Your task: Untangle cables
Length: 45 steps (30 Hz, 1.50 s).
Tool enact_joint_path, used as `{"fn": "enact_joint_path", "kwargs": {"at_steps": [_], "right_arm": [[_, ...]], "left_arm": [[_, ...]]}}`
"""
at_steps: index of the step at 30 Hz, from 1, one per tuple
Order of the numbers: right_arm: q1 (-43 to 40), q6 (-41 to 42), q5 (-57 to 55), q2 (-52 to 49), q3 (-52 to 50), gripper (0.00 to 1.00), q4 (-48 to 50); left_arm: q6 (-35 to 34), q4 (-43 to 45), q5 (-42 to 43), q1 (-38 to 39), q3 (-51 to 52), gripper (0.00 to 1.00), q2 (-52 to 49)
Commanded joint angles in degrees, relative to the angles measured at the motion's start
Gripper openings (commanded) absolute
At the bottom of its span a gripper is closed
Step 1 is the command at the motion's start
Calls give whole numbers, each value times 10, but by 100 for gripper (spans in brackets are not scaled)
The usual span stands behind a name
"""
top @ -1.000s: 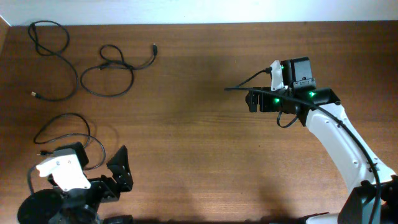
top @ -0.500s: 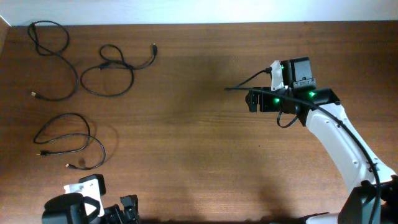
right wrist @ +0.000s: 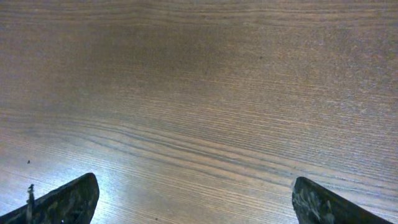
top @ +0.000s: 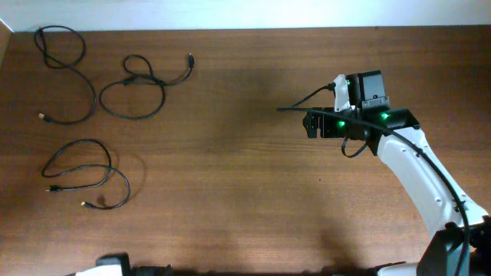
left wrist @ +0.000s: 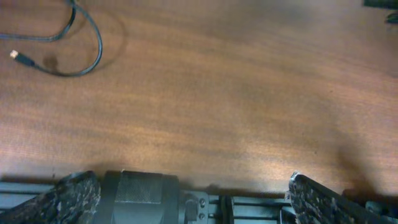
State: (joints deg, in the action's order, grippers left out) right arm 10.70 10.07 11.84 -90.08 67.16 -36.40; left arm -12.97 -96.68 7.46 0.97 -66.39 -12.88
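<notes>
Three thin black cables lie apart on the left of the wooden table: one at the far back left [top: 65,77], one looped to its right [top: 138,92], and one nearer the front left [top: 84,176]. The end of that front cable, with a small metallic plug, shows in the left wrist view [left wrist: 81,46]. My left gripper [left wrist: 191,180] is open and empty, pulled back past the table's front edge, and barely shows in the overhead view. My right gripper [top: 310,123] is open and empty over bare wood at mid-right; it also shows in the right wrist view [right wrist: 194,180].
A thicker black wire [top: 303,102] runs from the right arm's wrist. The left arm's base [left wrist: 143,199] sits under its camera at the front edge. The table's back edge meets a white wall [top: 245,11].
My left arm has drawn back toward the front edge and nearly left the overhead view, uncovering the front-left cable. The right arm has not moved.
</notes>
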Motion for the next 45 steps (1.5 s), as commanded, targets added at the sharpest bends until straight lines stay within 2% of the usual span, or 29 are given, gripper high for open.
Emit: {"fn": "enact_joint_path", "kwargs": {"at_steps": [1,11,15,22,24,25,31,35,45], "right_arm": [[2,-4,-3,-1,-2,98,2],[2,-4,-3,-1,-2,98,2],[2,-4,-3,-1,-2,98,2],[2,-4,-3,-1,-2,99,2],[2,-4,-3,-1,-2,99,2],[2,-4,-3,-1,-2,98,2],[2,-4,-3,-1,-2,99,2],[2,-4,-3,-1,-2,99,2],[2,-4,-3,-1,-2,99,2]], "left_arm": [[9,0,-2,14,0,99,39],[5,2,9,17,27,99,125],[-15,69,19,25,46,99,125],[-15,261,-12,39,108,99,125],[-15,327,-39,39,159,99,125],[-15,398,-45,36,221,99,125],[-14,632,-45,38,420,99,125],[-1,757,-59,38,518,99,125],[1,942,-140,38,651,99,126]]}}
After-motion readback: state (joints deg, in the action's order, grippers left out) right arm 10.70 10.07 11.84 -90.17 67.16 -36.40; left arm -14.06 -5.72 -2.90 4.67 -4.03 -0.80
